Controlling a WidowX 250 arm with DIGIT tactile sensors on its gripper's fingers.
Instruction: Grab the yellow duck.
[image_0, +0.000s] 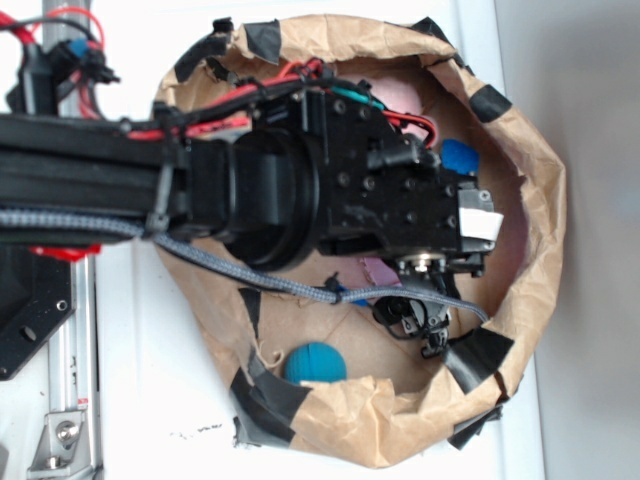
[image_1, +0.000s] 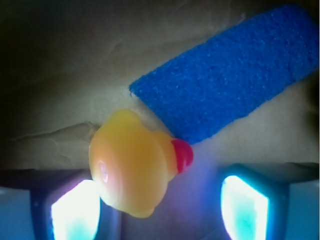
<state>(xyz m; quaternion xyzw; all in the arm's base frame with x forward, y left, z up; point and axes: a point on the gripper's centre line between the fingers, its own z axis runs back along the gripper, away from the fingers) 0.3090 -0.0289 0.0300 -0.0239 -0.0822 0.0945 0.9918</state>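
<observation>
Seen from above, a black robot arm (image_0: 150, 170) reaches from the left into a crumpled brown paper bag (image_0: 530, 260) patched with black tape, lying on a white table (image_0: 150, 380). The end effector (image_0: 470, 220) sits low inside the bag. A teal ball (image_0: 314, 363) rests near the bag's lower rim.

In the wrist view, the yellow duck (image_1: 132, 162) lies on the brown paper floor, red beak pointing right, its beak end just beside a blue foam strip (image_1: 225, 80). The end effector (image_1: 160, 210) is open, its two glowing fingertips (image_1: 243, 210) spread apart. The duck lies partly between them, near the left one, not gripped.
</observation>
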